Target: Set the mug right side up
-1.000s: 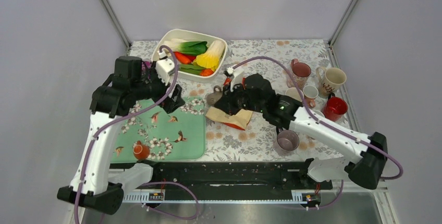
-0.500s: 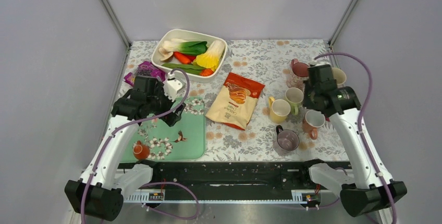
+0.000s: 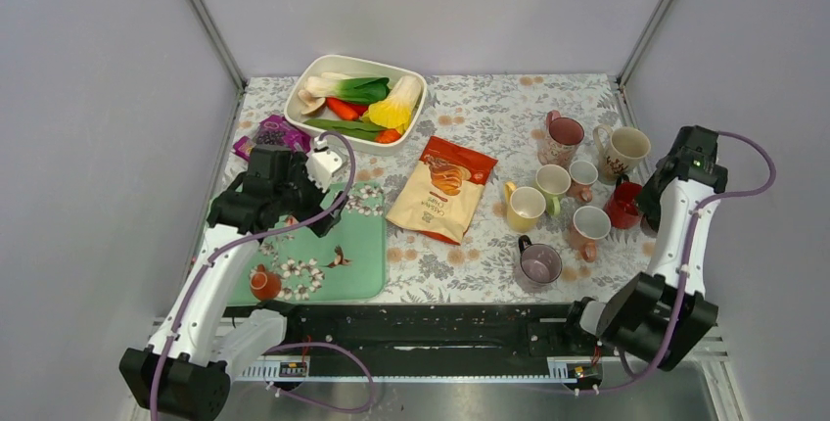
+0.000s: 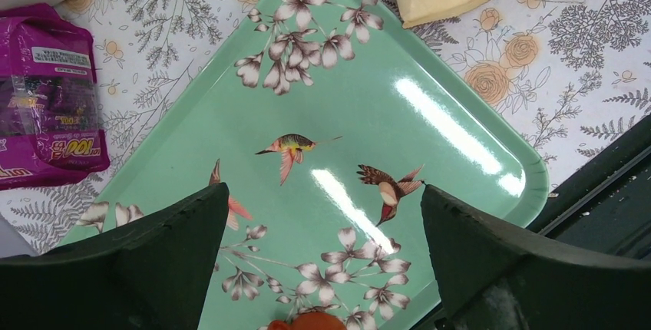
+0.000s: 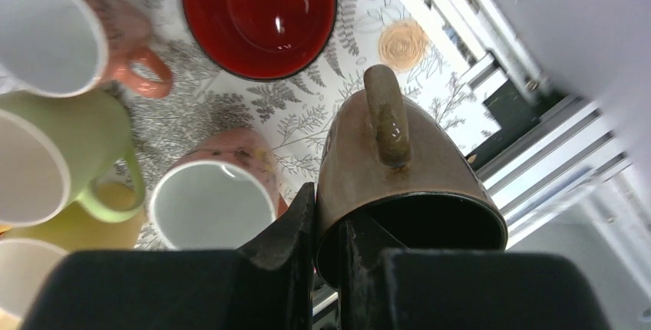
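My right claw (image 5: pixel 326 209) is pinched on the rim of the brown mug (image 5: pixel 414 169), lower centre of the frame, handle pointing to the top edge. Beyond it, 1 red mug (image 5: pixel 259 15) sits on the counter (image 5: pixel 307 115). My left claw (image 4: pixel 322 192) gapes wide, holding nothing, over the green tray (image 4: pixel 430 115).

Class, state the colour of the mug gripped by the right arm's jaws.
Glossy brown. The mug shows best in the right wrist view.

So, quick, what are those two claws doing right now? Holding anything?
The left gripper is open and empty, above the green tray.
The right gripper is closed on the rim of a brown mug.
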Available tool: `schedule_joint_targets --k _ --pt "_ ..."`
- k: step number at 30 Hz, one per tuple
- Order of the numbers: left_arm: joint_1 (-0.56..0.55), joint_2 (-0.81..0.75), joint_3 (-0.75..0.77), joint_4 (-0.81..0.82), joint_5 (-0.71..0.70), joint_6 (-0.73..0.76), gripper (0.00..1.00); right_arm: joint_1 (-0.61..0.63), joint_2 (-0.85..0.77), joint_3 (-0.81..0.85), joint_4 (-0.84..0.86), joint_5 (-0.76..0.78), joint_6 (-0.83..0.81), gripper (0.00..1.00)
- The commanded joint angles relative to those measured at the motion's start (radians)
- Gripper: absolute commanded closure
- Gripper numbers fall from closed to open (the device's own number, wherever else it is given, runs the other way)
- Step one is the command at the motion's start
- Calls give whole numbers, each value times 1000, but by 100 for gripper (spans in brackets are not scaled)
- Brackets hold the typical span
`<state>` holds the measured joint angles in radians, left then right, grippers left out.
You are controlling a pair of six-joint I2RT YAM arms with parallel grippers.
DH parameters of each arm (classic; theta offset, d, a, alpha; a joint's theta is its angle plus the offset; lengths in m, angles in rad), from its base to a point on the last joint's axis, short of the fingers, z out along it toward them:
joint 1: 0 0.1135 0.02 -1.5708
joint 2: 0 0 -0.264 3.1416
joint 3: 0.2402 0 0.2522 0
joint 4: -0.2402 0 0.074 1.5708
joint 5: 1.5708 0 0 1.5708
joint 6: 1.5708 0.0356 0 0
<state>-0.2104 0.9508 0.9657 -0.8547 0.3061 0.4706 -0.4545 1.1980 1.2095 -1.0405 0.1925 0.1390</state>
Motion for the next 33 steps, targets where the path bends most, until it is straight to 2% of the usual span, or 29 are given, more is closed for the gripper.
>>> schedule_joint_targets --k 1,4,14,18,24,33 --pt "5 -30 -18 49 14 23 1 -85 67 -58 72 -128 19 100" --pt "5 -41 -28 58 -1 27 1 -115 119 -71 70 -63 16 100" --pt "6 -39 -33 58 -10 35 1 -258 287 -110 80 -66 59 100" --pt "7 -40 -38 60 -16 38 1 -265 318 -96 85 -56 63 100" --pt "6 -33 -34 62 -17 38 1 -265 360 -69 82 -82 66 83" --pt "8 -37 -42 63 -33 47 1 -265 383 -65 87 -119 65 77"
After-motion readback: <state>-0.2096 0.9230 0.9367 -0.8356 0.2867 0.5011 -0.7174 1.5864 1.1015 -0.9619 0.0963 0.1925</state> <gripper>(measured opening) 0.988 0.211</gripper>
